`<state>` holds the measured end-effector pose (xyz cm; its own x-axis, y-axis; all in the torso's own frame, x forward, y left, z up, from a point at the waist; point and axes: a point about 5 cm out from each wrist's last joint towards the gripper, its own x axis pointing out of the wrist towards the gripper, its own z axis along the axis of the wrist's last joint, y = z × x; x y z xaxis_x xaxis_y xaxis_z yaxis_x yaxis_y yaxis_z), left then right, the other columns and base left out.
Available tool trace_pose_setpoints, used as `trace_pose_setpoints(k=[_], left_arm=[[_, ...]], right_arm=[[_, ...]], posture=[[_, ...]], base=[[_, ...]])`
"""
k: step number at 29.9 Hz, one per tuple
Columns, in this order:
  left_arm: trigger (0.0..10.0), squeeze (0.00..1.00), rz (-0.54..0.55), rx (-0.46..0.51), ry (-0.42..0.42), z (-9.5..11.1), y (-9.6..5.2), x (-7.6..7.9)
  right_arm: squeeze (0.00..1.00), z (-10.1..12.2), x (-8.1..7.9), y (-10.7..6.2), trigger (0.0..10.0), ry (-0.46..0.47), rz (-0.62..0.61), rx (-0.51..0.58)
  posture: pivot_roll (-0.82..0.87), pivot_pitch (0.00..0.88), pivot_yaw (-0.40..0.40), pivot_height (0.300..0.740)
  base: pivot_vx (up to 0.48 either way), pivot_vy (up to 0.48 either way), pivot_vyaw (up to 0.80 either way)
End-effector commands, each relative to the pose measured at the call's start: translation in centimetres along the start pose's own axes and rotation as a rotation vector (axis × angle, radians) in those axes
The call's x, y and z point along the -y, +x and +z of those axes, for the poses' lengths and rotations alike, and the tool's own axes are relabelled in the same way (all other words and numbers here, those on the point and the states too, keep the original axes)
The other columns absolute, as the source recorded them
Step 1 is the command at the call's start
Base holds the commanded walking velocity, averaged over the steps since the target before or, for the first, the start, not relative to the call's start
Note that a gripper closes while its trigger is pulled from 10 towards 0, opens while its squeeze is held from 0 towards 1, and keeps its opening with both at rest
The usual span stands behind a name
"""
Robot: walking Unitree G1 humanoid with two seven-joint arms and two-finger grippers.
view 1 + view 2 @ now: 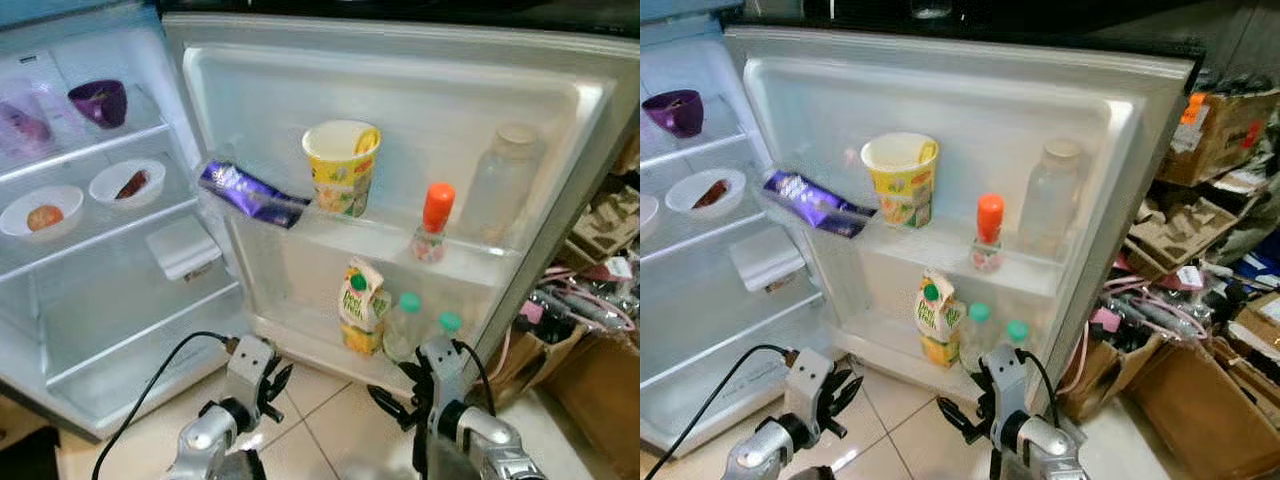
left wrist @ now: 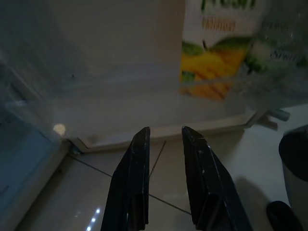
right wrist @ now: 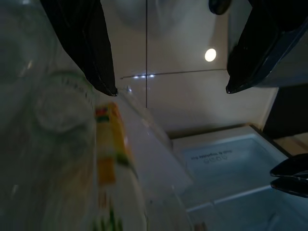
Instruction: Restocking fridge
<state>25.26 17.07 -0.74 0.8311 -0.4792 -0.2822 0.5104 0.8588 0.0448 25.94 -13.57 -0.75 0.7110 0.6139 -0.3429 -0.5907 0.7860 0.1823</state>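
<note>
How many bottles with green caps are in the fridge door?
2. Both stand on the door's bottom shelf, right of the juice carton: one green-capped bottle beside the carton, the other partly behind the right tool. More could be hidden.

We cannot identify the food in the two white bowls on the fridge shelf; it is too small. The juice carton is cut off by the left wrist view's edge, its lettering blurred. The green-capped bottles stand partly hidden behind the right gripper. The cartons beside the door are cropped.
</note>
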Motion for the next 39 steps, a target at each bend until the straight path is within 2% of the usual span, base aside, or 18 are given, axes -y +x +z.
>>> trace_pose_setpoints(k=[1,7,9,20,25,28,32,39], left_arm=[[10.0,0.0,0.013,-0.035,0.009,-0.5,-0.7,-0.6],[10.0,0.0,0.021,-0.05,0.007,-0.7,-0.7,-0.6],[10.0,0.0,0.04,-0.093,0.002,-1.2,-0.8,-0.6],[10.0,0.0,0.083,-0.169,-0.006,-2.0,-0.9,-0.7],[10.0,0.0,0.113,-0.259,-0.016,-2.7,-0.8,-0.8],[10.0,0.0,0.115,-0.258,-0.019,-2.7,-0.8,-0.8],[10.0,0.0,0.101,-0.265,0.012,-2.9,-1.0,-0.7],[10.0,0.0,0.112,-0.303,0.014,-3.5,-1.5,-0.7]], right_arm=[[0.0,-0.4,-0.2,0.1,10.0,0.003,-0.006,-0.018],[0.0,-0.6,-0.3,0.0,10.0,0.002,0.001,-0.02],[0.0,-0.8,-0.3,-0.1,10.0,0.007,0.002,-0.024],[0.0,-1.1,-0.2,-0.3,10.0,0.013,-0.002,-0.035],[0.0,-1.2,-0.3,-0.4,10.0,0.018,-0.004,-0.04],[0.0,-1.2,-0.2,-0.4,10.0,0.018,-0.005,-0.04],[0.0,-1.2,-0.3,-0.4,10.0,0.035,0.013,-0.024],[0.0,-1.3,-0.2,-0.6,10.0,0.041,0.019,-0.029]], posture=[[-0.02,0.061,0.037,0.628],[-0.02,0.062,0.037,0.628],[-0.02,0.062,0.037,0.628],[-0.03,0.061,0.037,0.628],[-0.02,0.061,0.038,0.628],[-0.02,0.061,0.038,0.628],[-0.03,0.06,0.039,0.628],[-0.03,0.06,0.039,0.657]], base=[[0.0,0.0,0.0],[0.0,0.0,0.0],[0.0,0.0,0.0],[0.0,0.0,0.0],[-0.328,0.0,0.0],[-0.48,0.0,0.0],[0.0,0.0,0.0],[0.0,0.0,0.0]])
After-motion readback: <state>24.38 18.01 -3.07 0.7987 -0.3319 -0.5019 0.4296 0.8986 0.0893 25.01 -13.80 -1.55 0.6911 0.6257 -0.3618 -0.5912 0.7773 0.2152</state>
